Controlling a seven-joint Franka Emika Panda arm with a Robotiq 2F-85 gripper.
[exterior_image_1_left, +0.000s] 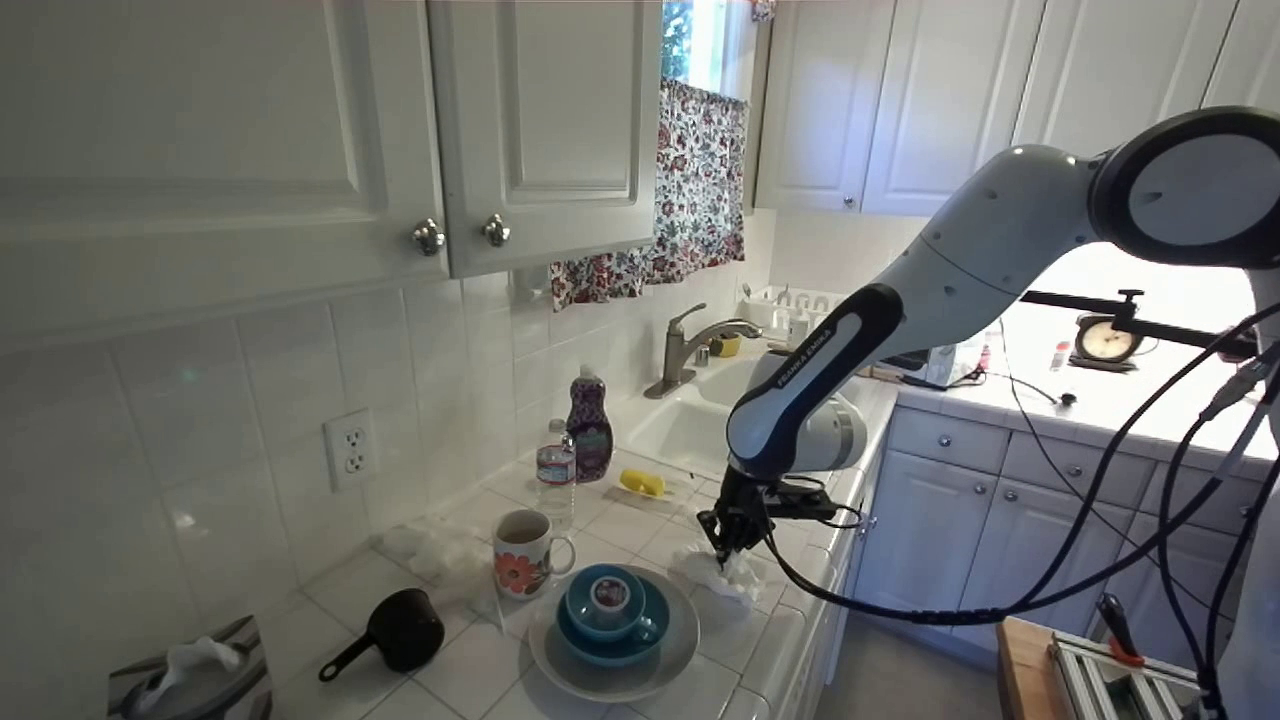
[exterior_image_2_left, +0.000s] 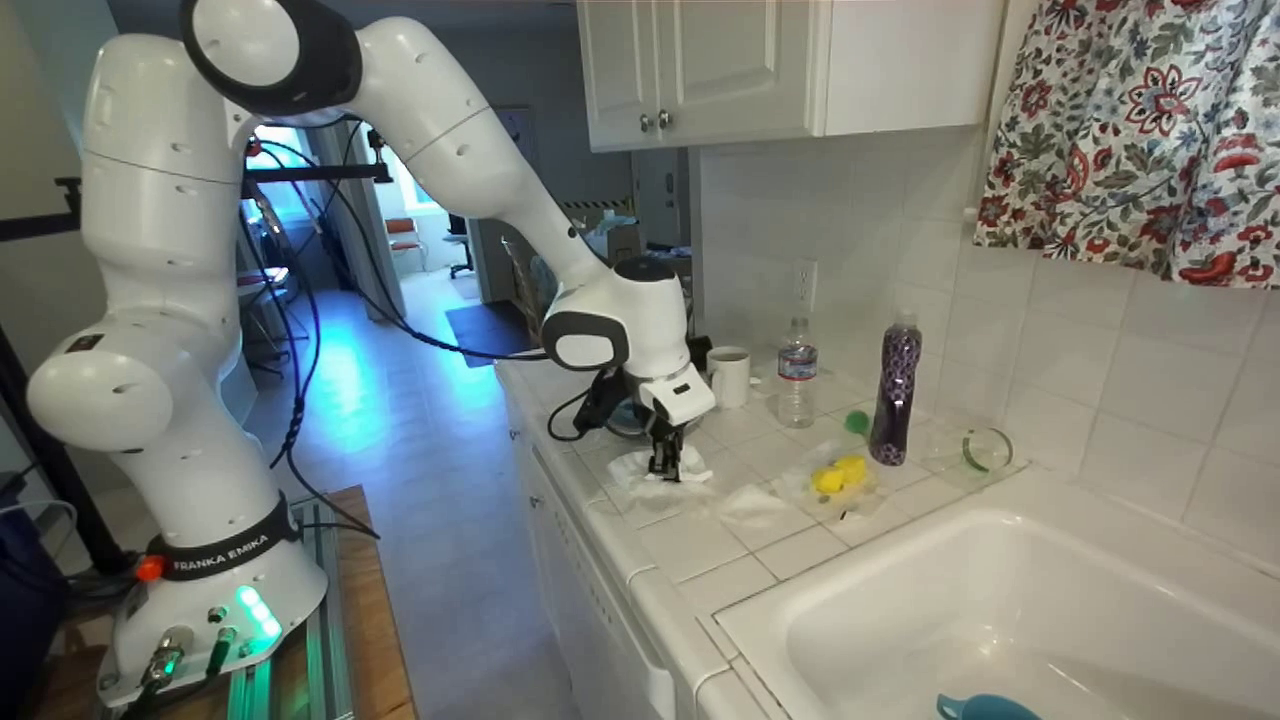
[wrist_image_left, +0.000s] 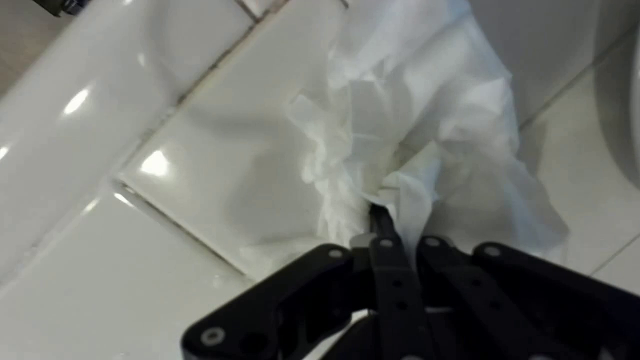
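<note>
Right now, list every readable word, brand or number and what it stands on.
"FRANKA EMIKA": arm's lower link, in an exterior view.
"FRANKA EMIKA": black band at the arm's base, in an exterior view.
Too small or blurred to read: clear bottle's label, purple bottle's label, blue cup's sticker, clock dial.

Room: kitchen
Sink (exterior_image_2_left: 900, 590): set into tiled worktop (exterior_image_2_left: 690, 545), faucet (exterior_image_1_left: 676, 355) alongside
Cabinets (exterior_image_1_left: 560, 150): white, wall-hung
Dish rack (exterior_image_1_left: 785, 300): far corner
</note>
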